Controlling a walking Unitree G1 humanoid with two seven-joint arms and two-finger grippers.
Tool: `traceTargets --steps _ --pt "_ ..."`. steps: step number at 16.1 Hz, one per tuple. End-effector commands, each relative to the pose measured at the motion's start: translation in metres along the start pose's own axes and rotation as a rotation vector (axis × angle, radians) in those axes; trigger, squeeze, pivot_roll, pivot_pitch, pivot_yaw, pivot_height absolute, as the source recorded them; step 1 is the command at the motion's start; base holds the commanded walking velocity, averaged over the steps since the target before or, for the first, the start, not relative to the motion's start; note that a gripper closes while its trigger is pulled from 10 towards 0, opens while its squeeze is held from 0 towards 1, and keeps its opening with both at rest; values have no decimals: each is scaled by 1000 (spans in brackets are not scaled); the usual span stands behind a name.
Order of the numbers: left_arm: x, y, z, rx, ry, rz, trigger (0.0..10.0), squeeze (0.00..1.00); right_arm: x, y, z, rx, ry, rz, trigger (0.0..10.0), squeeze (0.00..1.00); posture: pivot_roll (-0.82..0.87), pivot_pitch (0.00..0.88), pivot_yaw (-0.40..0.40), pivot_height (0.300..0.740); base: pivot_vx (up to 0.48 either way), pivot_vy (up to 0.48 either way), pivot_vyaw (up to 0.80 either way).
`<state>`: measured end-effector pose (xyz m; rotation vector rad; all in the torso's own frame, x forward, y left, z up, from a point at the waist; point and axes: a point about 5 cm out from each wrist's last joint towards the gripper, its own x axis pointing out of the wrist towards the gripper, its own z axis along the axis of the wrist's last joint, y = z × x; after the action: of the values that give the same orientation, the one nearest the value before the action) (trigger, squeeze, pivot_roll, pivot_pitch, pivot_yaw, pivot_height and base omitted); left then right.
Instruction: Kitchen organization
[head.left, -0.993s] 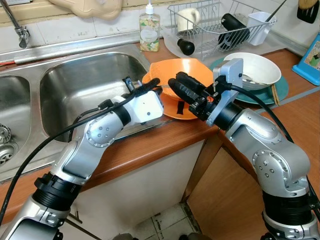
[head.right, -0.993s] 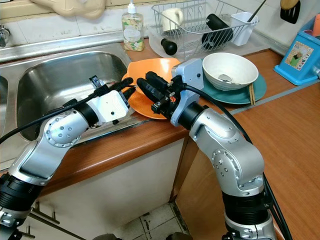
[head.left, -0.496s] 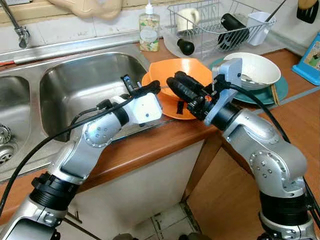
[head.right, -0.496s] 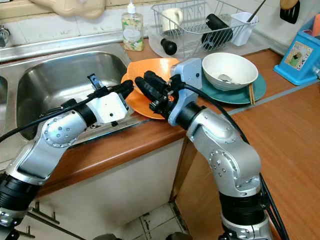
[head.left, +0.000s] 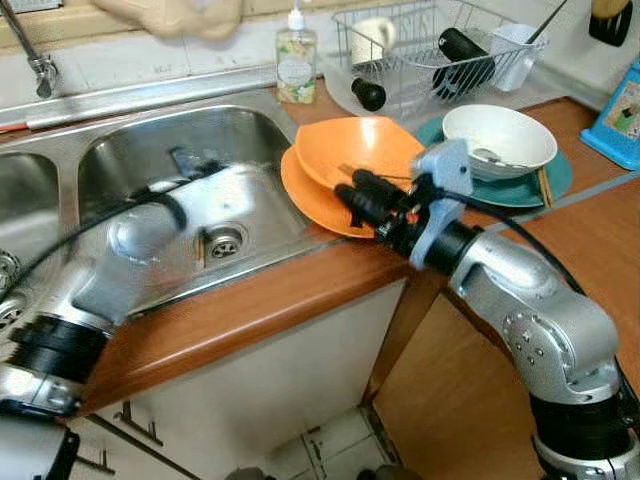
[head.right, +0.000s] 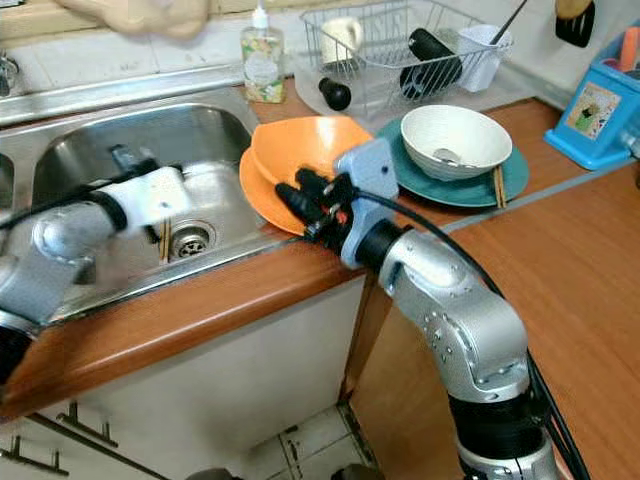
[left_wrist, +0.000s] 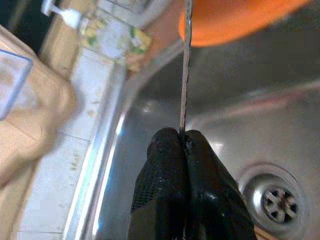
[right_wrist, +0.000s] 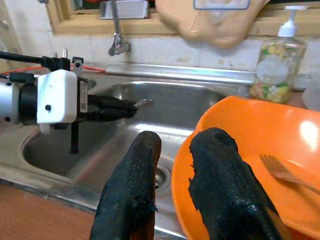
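Observation:
An orange bowl (head.left: 365, 150) sits on an orange plate (head.left: 310, 190) on the counter at the sink's right edge, with a fork (right_wrist: 280, 170) lying inside it. My left gripper (head.left: 195, 165) hangs blurred over the sink basin (head.left: 260, 140), shut on a thin metal utensil (left_wrist: 185, 75) whose curved silver end (right_wrist: 141, 103) points toward the bowl. My right gripper (head.left: 355, 195) is open at the bowl's front rim, its fingers (right_wrist: 135, 185) holding nothing.
A white bowl (head.left: 500, 140) rests on a teal plate with chopsticks (head.left: 545, 187) beside it. Behind stand a dish rack (head.left: 440, 50) and a soap bottle (head.left: 298, 65). The drain (head.left: 225, 241) lies under my left arm. A blue box (head.left: 625, 115) is at far right.
My left arm has swung left, away from the orange bowl and out over the sink basin, carrying the metal utensil. My right gripper has dropped slightly toward the bowl's front rim.

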<state>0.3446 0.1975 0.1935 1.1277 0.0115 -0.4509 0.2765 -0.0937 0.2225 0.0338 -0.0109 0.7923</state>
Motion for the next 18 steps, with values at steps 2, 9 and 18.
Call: traceTargets --steps 2,9,18 --pt "7 -8 -20 20 122 -126 10000 0 0 9 -1 -12 31 63 10000 0 -40 19 14 740 0 0 0" --pt "20 -17 -40 -66 236 -285 10000 1000 -4 15 -11 -50 126 117 10000 0 -53 19 15 740 0 0 0" --pt "22 -12 -20 -341 35 -180 10000 0 -6 -47 18 4 -98 -246 10000 675 -47 25 9 740 0 0 0"
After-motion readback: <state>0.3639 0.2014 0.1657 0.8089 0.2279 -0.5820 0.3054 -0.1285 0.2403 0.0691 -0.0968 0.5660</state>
